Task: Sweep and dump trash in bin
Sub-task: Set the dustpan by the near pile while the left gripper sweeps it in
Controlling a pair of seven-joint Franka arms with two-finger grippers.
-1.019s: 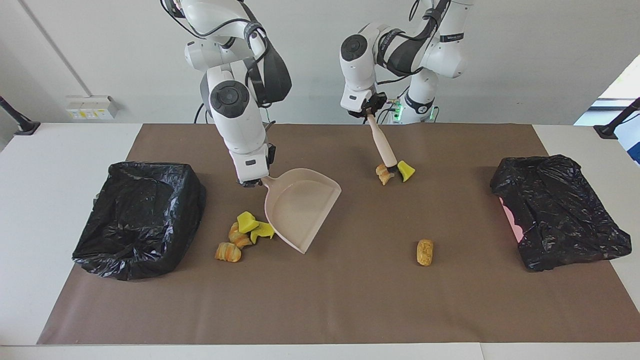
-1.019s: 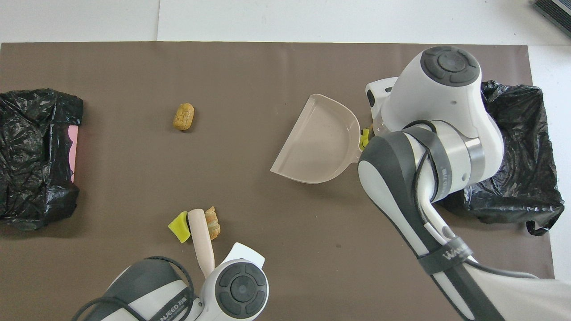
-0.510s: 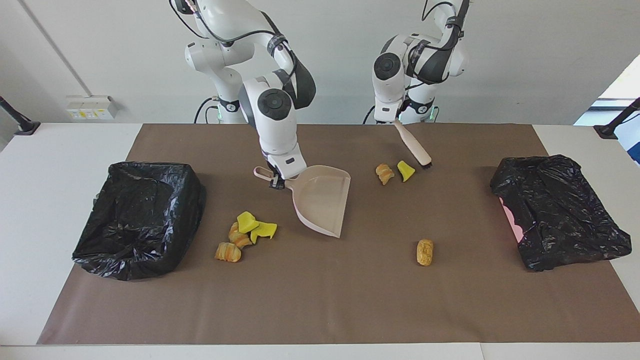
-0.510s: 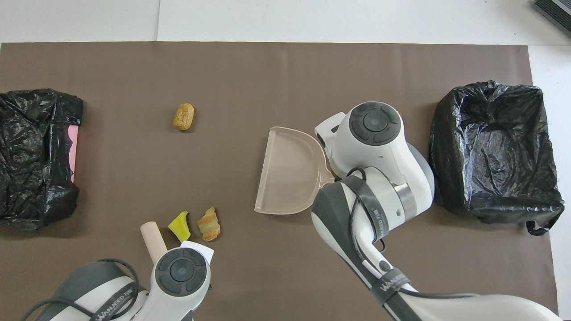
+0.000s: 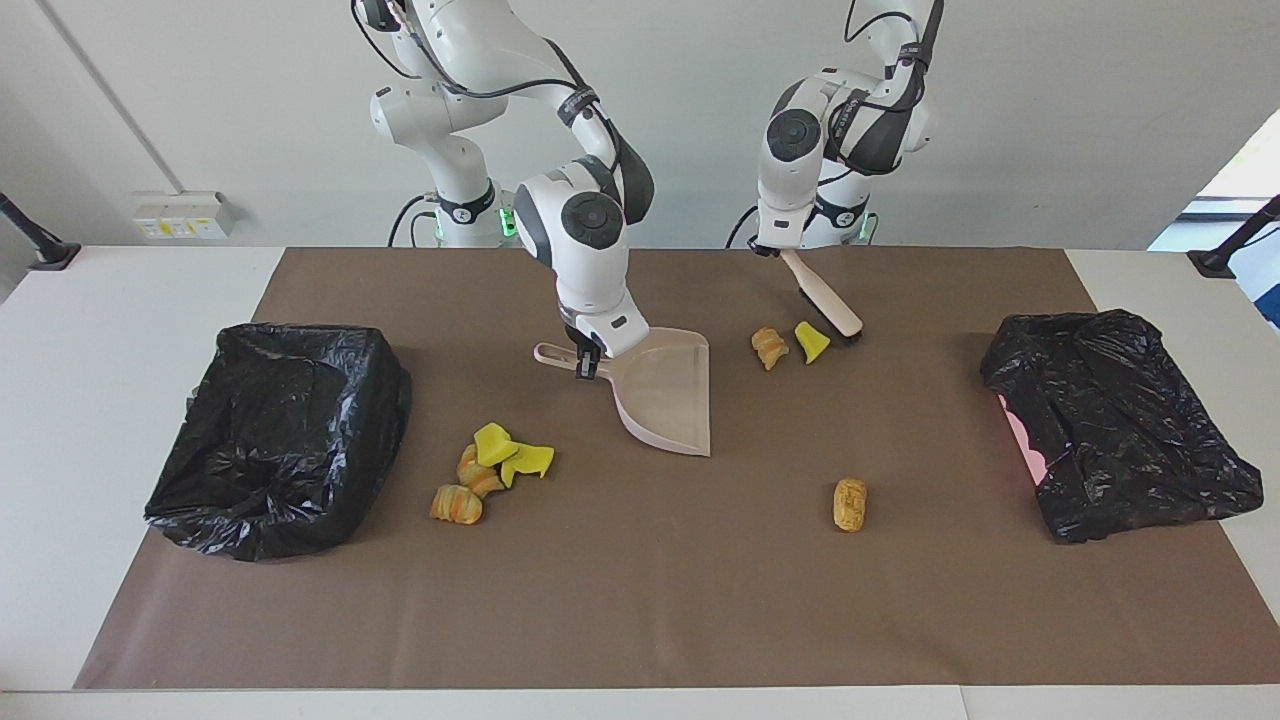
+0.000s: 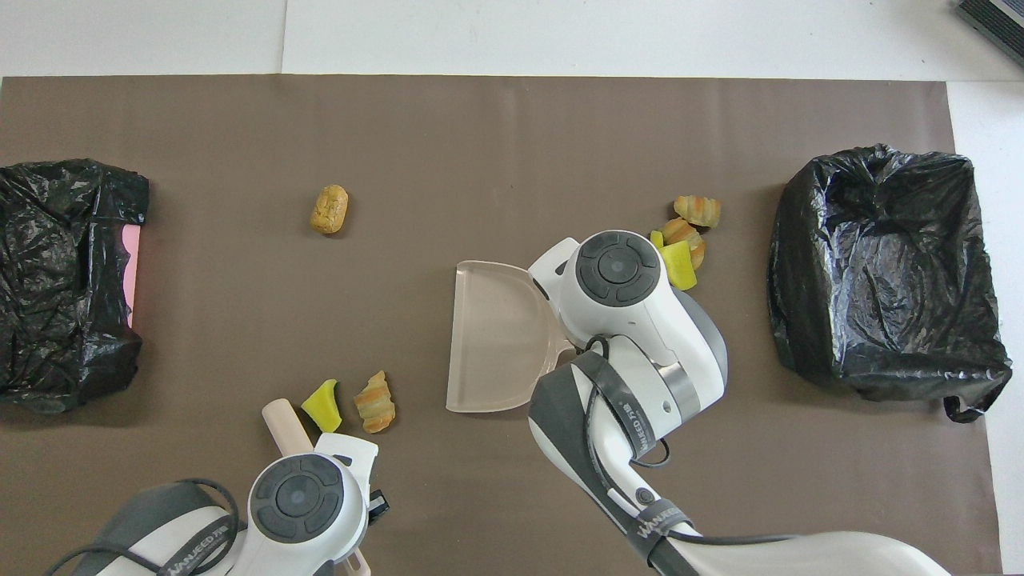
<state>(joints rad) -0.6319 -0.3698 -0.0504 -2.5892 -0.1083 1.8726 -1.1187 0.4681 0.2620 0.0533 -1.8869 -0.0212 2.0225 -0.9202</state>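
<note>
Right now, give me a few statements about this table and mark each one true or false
1. The right gripper is shut on the dustpan. True.
2. Scraps already lie in the dustpan. False: its tray is empty.
3. The left gripper holds the brush beside a yellow wedge. True.
4. The lone bread lump lies nearer to the robots than that wedge. False: it lies farther.
5. A scrap pile lies between the dustpan and the open bin. True.
</note>
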